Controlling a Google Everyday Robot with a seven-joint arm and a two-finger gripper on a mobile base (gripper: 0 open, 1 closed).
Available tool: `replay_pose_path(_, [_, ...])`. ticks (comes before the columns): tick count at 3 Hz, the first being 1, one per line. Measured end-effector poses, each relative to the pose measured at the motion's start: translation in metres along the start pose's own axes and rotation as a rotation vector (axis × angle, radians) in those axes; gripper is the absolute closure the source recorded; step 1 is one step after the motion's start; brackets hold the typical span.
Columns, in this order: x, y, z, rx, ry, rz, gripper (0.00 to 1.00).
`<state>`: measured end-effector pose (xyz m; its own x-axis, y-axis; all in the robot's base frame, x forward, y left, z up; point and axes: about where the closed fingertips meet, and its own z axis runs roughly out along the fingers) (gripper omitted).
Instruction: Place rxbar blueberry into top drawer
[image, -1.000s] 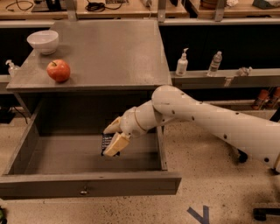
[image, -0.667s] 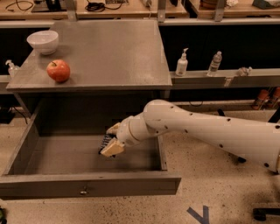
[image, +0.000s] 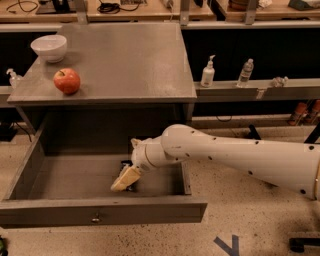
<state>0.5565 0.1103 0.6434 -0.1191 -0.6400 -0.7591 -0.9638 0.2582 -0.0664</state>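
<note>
The top drawer (image: 60, 210) stands pulled out below the grey table, with its knob at the centre of the front panel. My gripper (image: 126, 178) reaches down into the drawer, right of its middle, with its tan fingers (image: 123, 181) close to the drawer floor. It is open over the rxbar blueberry (image: 125, 164). Only dark edges of the bar show behind the fingers. My white arm comes in from the right over the drawer's right wall.
A red apple (image: 67, 81) and a white bowl (image: 49, 47) sit on the table top (image: 130, 60) at the left. A pump bottle (image: 207, 72) and a water bottle (image: 245, 73) stand on a shelf to the right.
My gripper has moved lower and a little forward inside the drawer, and the arm has dropped with it.
</note>
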Motion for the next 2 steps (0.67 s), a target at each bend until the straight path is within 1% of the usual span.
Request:
replay_pose_path(1, [-0.003,0.002,-0.001,-0.010,-0.010,-0.011,0.00])
replay_pose_path(2, [-0.019,0.001,-0.025,-0.035,-0.053,-0.054,0.00])
